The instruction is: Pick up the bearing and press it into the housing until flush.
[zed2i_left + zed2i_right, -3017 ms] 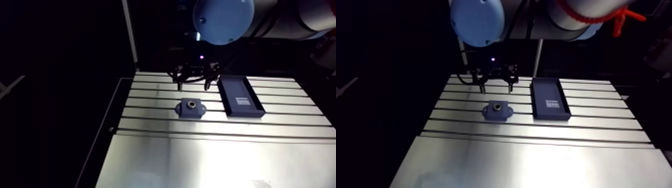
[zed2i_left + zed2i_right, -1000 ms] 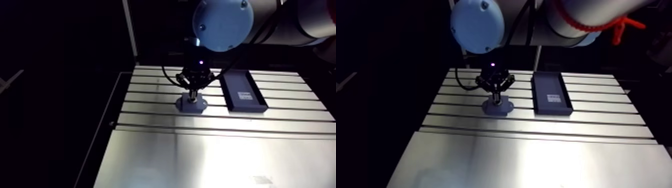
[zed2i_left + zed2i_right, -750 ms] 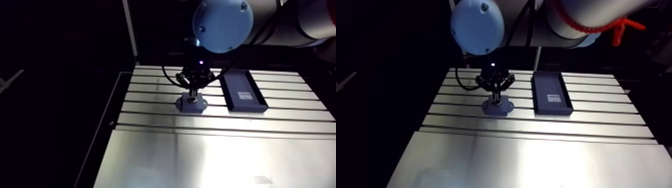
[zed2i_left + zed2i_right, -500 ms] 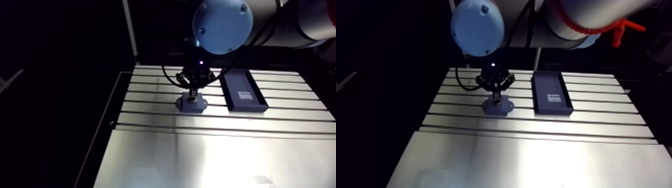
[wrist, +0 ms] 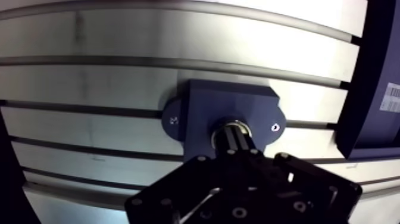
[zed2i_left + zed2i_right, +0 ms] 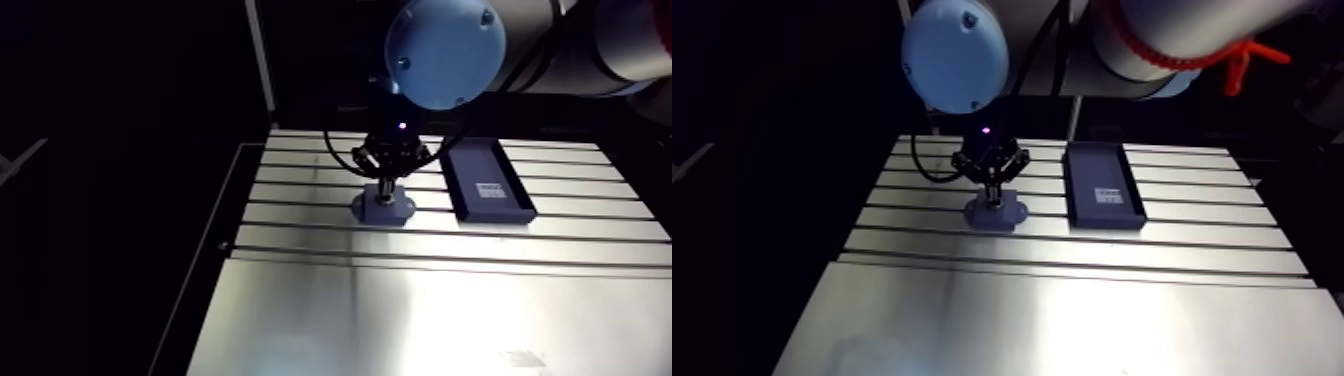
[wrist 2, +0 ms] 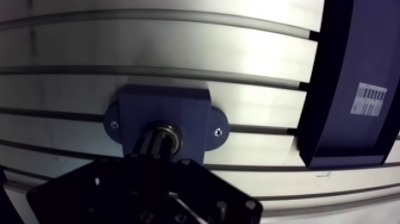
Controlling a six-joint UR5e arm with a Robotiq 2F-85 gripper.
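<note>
Two dark-blue things sit on the slotted aluminium table [image 6: 420,300] in the arm view: a small housing [image 6: 383,210] near the far middle, and a long shallow tray [image 6: 485,182] at about two o'clock from it, with bare table between. The gripper [image 6: 386,194] comes straight down onto the housing's top, and its body hides the table strip just behind. The arm's light-blue joint cap [image 6: 445,50] hangs higher up, at about one o'clock. The bearing cannot be made out from here. A small violet light [image 6: 402,126] glows on the wrist above the gripper.

In the wrist view, taking the side of the fingers [image 5: 229,143] as six o'clock, the tray [image 7: 348,53] lies at about three o'clock of the housing [image 7: 163,101], near it but not touching, with a white barcode label [image 7: 369,99] on its floor. The gripper's own black body blocks the housing's near edge and the table there. The housing is a squarish block with a rounded ear at nine and at three o'clock, each ear with one small screw hole [image 5: 275,127]; it straddles a table slot [image 5: 89,107]. The bearing [image 5: 239,125] sits in the central bore, showing only as a bright metal arc around the fingertips. Whether it is level with the housing's face cannot be told. The fingers are closed against each other with nothing between them, their tips set down at the bearing's middle.
</note>
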